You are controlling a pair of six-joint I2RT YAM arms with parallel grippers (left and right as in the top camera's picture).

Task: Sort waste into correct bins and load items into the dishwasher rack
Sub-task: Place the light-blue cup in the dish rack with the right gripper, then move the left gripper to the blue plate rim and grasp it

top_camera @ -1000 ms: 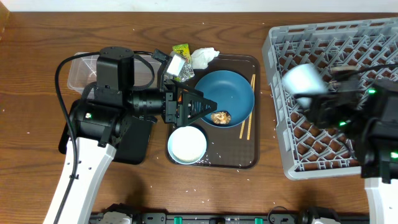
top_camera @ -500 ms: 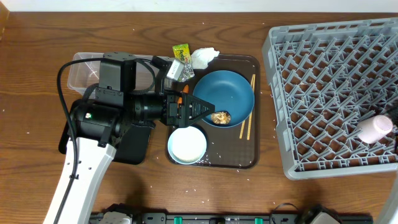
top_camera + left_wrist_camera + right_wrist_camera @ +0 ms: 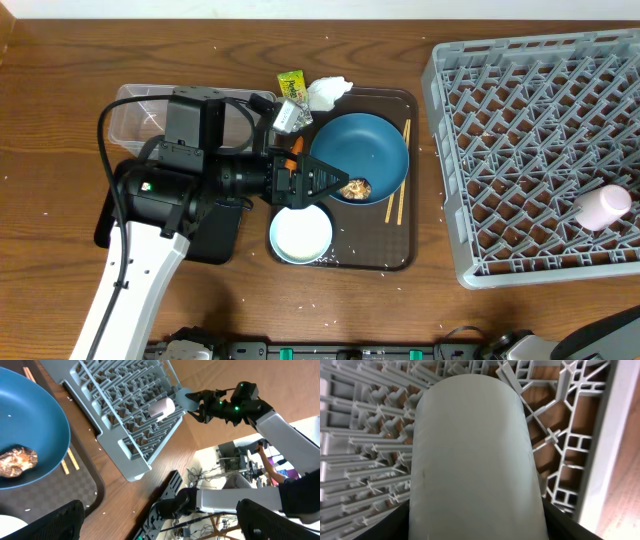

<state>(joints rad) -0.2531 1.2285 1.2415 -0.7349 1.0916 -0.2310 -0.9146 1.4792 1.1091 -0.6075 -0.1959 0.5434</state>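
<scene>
Clamping the blue-grey cup (image 3: 602,207) between its jaws, your right gripper (image 3: 189,402) holds it against the dishwasher rack (image 3: 520,120) (outer edge); your left gripper (image 3: 332,184) gapes open, the brown food lump (image 3: 352,188) just beyond its tips.

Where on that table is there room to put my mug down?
Bare wood lies left of the clear tub and between the brown tray and the near edge of the table. The rack has only a pink cup by its right edge. It is crowded around the blue dish, where wrappers, tissue, bowl and the left gripper gather.
</scene>
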